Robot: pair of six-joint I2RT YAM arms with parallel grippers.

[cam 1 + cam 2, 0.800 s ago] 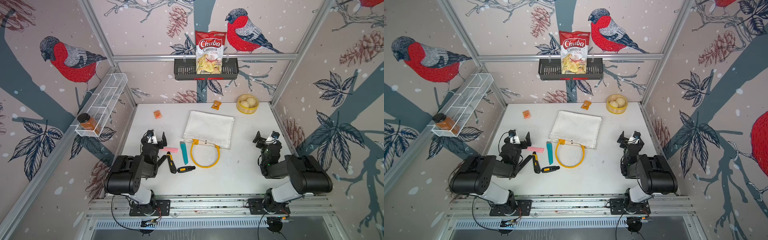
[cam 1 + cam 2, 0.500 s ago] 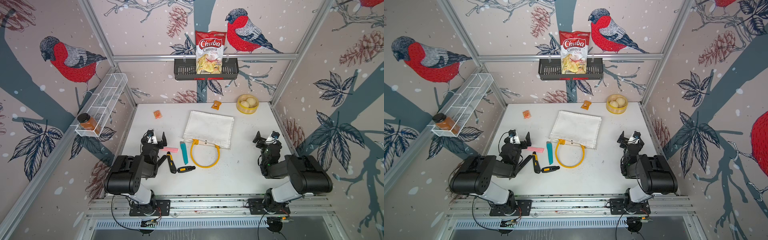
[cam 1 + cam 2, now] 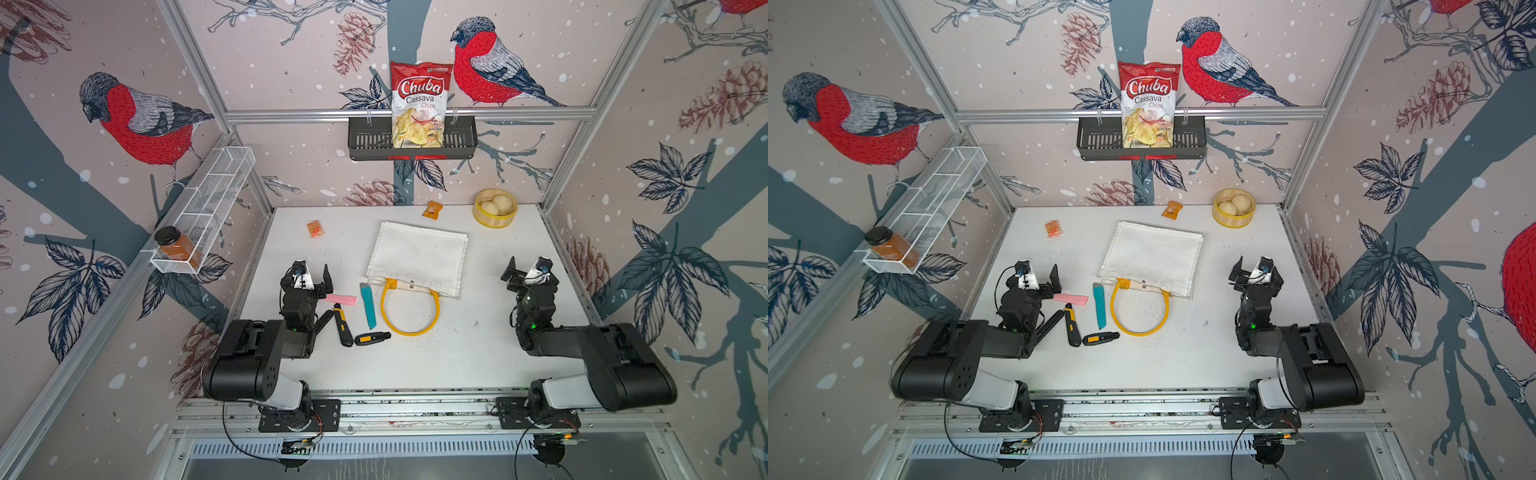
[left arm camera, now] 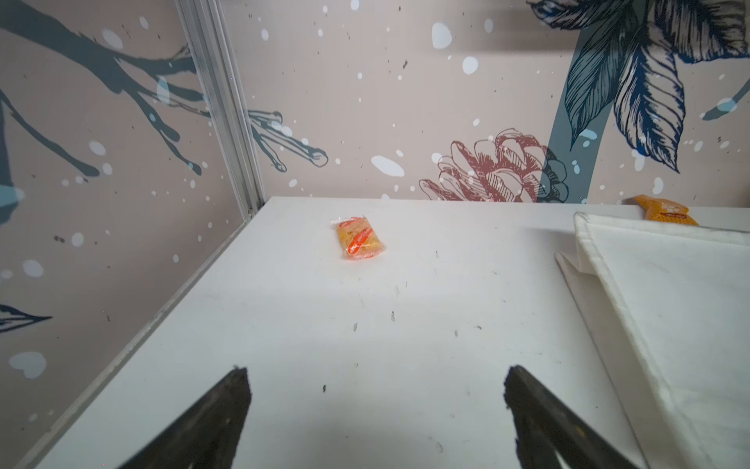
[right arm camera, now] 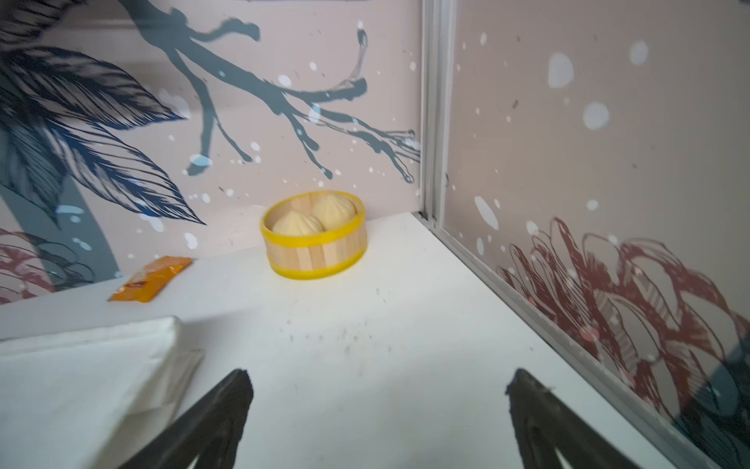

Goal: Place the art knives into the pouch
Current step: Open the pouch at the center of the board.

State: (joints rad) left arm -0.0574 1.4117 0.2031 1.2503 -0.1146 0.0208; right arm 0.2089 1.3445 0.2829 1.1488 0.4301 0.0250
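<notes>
Nothing on the table has shifted since before: both my left gripper (image 4: 375, 390) and right gripper (image 5: 379, 392) gape empty. Flat white fabric pouch (image 3: 417, 257) lies mid-table; teal art knife (image 3: 368, 305) beside its round yellow handle (image 3: 409, 311).

only the arms have shifted slightly since the earlier pictures: everything on the table lies as before.

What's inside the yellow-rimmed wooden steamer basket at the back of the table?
Two pale steamed buns sit side by side in the steamer basket, filling most of it; both top views show the same. The basket floor beneath them is covered, so anything underneath cannot be seen.
</notes>
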